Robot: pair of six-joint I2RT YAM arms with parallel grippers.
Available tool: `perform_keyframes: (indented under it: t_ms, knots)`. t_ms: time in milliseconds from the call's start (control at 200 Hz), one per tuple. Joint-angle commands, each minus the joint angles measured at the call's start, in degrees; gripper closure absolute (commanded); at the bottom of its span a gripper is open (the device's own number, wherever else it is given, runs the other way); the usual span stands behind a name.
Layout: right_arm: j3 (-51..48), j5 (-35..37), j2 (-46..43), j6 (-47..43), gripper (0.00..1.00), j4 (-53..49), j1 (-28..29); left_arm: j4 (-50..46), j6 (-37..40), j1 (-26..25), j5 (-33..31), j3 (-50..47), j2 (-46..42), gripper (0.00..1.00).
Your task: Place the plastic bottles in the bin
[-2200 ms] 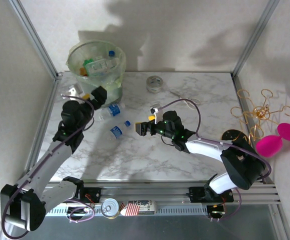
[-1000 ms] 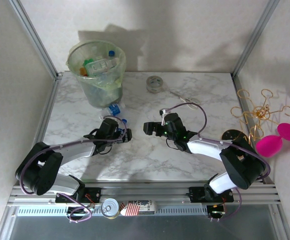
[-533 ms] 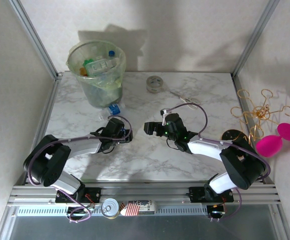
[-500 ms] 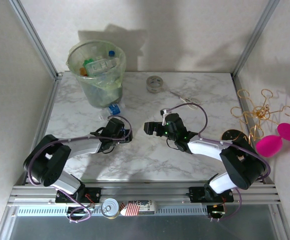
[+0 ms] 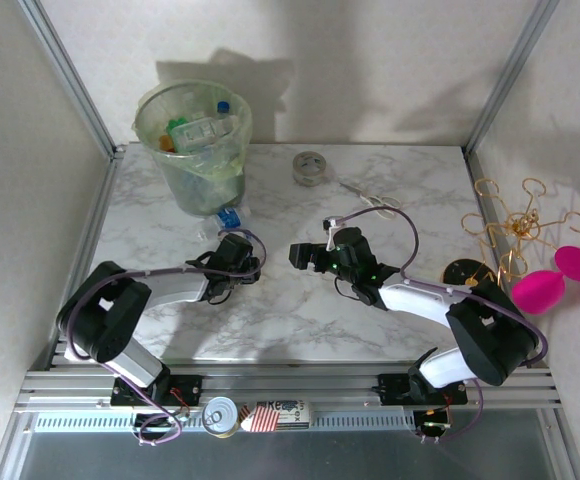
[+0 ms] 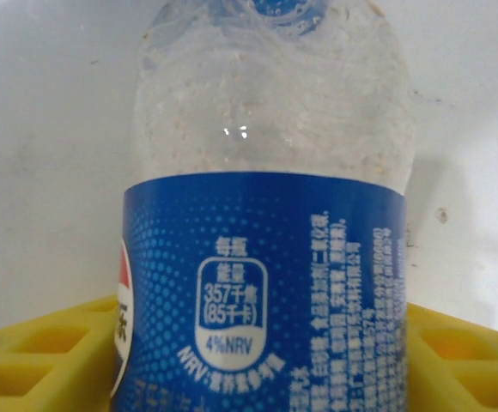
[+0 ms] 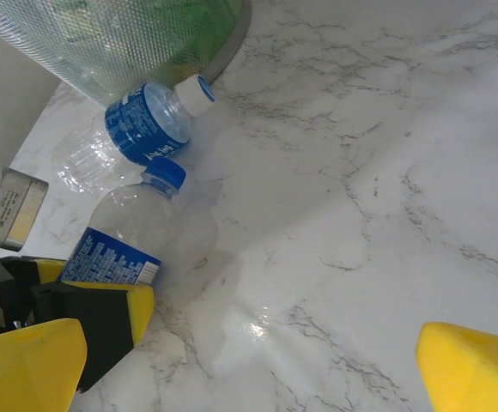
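Observation:
A clear plastic bottle [image 6: 266, 257] with a blue label and blue cap lies on the marble table. My left gripper [image 5: 249, 268] is shut on it, a yellow pad [image 6: 43, 352] pressed to each side of the label. From the right wrist that same bottle [image 7: 133, 227] lies beside a second, white-capped bottle [image 7: 137, 124] at the foot of the bin [image 7: 103, 34]. The pale green bin [image 5: 146, 118] stands at the back left with several bottles [image 5: 205, 130] inside. The right gripper [image 5: 300, 255] hovers open just right of the left one, nothing between its fingers [image 7: 26, 360].
A grey tape roll [image 5: 310, 167] and scissors [image 5: 370, 200] lie at the back of the table. A gold wire stand [image 5: 515, 225] and a pink object [image 5: 555, 278] sit at the right edge. Metal frame posts rise at the rear corners.
The left arm came down from the bin to the table, and its jaws closed around the blue-labelled bottle. The right arm has barely shifted.

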Motion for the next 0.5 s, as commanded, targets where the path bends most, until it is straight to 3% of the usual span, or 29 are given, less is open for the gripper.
perform_keyframes:
  t_ms: [0, 295, 491]
  knots:
    - [-1.41, -1.87, -1.96, -0.35, 0.01, 3.84, -0.28, -0.89, -0.45, -0.46, -0.97, 2.16, -5.02, 0.48]
    - [-2.18, -11.09, -5.24, -2.89, 0.01, 11.41, -0.32, -5.35, 2.61, 0.49, -2.12, 12.15, -17.15, 0.48]
    - [-1.81, -15.17, -6.1, -4.23, 0.01, 14.12, -0.28, -8.02, 6.1, 4.91, 0.06, 23.32, -20.25, 0.49]
